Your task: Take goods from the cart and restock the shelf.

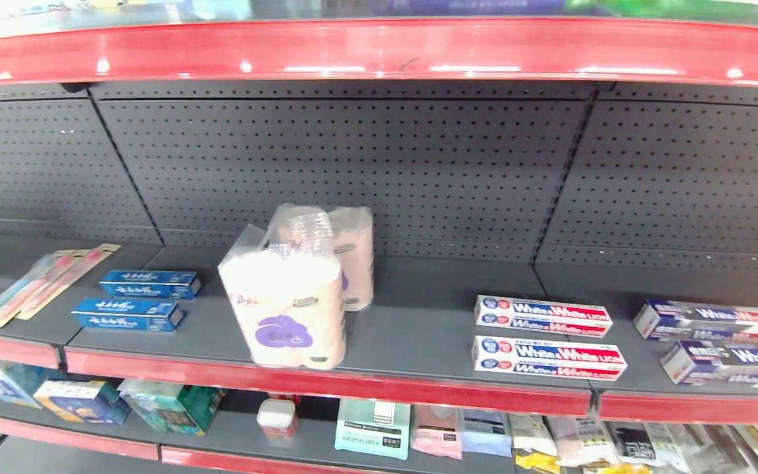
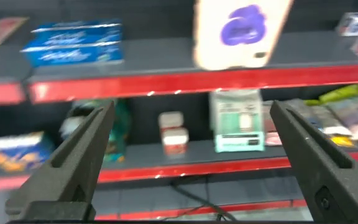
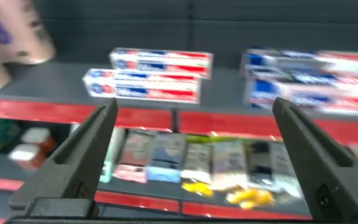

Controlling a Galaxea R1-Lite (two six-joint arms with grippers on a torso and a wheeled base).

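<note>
- The widest bare stretch of the shelf board (image 1: 418, 322) runs between the paper roll packs (image 1: 290, 309) and the white toothpaste boxes (image 1: 543, 332), open from the front lip to the back wall.
- A narrower gap separates the blue boxes (image 1: 135, 299) from the paper roll packs.
- The packs stand tall, while the boxes lie flat with free height above them.
- The upper shelf's red edge (image 1: 379, 49) caps the opening overhead.

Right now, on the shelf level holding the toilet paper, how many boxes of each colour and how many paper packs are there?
Blue boxes: 2
Red-and-white boxes: 2
Dark-blue-and-white boxes: 2
Toilet paper packs: 2
Total: 8
</note>
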